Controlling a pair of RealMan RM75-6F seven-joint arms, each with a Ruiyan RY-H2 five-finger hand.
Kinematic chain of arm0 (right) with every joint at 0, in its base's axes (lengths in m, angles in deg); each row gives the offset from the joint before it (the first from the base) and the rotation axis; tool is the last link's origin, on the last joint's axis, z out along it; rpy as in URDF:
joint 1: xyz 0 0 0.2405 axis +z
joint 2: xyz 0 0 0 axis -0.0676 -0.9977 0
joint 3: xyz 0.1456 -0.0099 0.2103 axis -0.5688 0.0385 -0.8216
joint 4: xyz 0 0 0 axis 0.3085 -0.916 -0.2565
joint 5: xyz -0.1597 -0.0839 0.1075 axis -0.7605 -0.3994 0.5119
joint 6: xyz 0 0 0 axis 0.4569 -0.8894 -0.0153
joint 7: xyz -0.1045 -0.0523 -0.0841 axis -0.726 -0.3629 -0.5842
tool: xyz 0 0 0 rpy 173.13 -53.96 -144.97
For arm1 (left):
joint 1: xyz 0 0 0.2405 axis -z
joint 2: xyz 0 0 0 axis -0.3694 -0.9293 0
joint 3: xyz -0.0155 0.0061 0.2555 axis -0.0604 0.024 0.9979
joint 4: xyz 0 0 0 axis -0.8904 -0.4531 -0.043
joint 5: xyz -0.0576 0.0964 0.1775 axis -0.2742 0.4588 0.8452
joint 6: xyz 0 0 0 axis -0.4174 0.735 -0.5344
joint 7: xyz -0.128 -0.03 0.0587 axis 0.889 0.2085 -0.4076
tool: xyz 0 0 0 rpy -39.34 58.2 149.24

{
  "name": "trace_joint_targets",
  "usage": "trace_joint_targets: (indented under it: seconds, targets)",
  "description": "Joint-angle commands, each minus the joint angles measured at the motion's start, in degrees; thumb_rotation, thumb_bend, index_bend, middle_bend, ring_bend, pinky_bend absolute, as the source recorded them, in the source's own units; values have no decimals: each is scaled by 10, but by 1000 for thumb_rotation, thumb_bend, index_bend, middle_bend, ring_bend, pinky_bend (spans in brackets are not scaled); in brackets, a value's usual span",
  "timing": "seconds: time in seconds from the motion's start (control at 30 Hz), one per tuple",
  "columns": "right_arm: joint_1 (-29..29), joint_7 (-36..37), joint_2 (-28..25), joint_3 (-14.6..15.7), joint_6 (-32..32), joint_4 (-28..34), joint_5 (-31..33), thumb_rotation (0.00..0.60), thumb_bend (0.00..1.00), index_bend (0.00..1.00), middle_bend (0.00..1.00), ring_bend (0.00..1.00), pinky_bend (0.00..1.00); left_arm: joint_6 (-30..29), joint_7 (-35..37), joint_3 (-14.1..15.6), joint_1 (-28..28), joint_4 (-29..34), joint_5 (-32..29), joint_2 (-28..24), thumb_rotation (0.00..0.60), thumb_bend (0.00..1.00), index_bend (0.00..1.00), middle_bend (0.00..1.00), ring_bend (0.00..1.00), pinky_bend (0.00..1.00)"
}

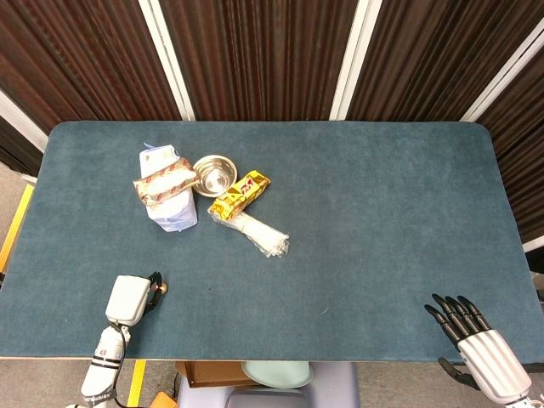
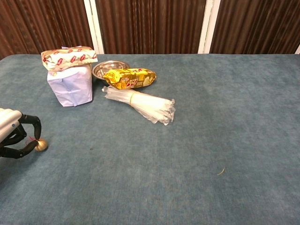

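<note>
My left hand point(image 1: 129, 299) point(image 2: 14, 138) is at the front left of the blue table point(image 1: 365, 212). It pinches a small brass-coloured ball point(image 2: 41, 145) point(image 1: 163, 289) between the thumb and a fingertip, and a bit of red thread shows at the pinch. The ball hangs just above the cloth. My right hand point(image 1: 480, 340) hovers at the front right corner with its fingers straight and apart, holding nothing. The chest view does not show the right hand.
At the back left stands a pale packet point(image 2: 70, 85) with a red-and-white snack pack point(image 2: 69, 57) on top. Beside them are a steel bowl point(image 1: 214, 173), a yellow snack bag point(image 2: 130, 77) and a banded bundle of clear plastic sleeves point(image 2: 143, 105).
</note>
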Motion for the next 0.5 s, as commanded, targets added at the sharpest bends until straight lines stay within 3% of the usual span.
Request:
trace_joint_targets:
  seconds: [0.03,0.23,0.4,0.5]
  targets:
    - [0,-1,1,0,0,0,0,600,355,0,0,0,0,-4,0,-4,0,6,-1,-6,600,429,714,1000,1000,1000]
    - [2,-3,1,-2,5,1,4,600,355,0,0,0,0,-21,8,-22,-2,37,-10,-28,600,430,714,1000,1000,1000]
    - [0,-2,2,-1,-1,-1,-1,600,355,0,0,0,0,4,36,25,-14,113,4,-49,600,426,718,1000,1000,1000]
    - [2,-6,4,-2,8,0,5,600,355,0,0,0,0,-2,2,13,-7,105,7,-42,600,421,716,1000,1000,1000]
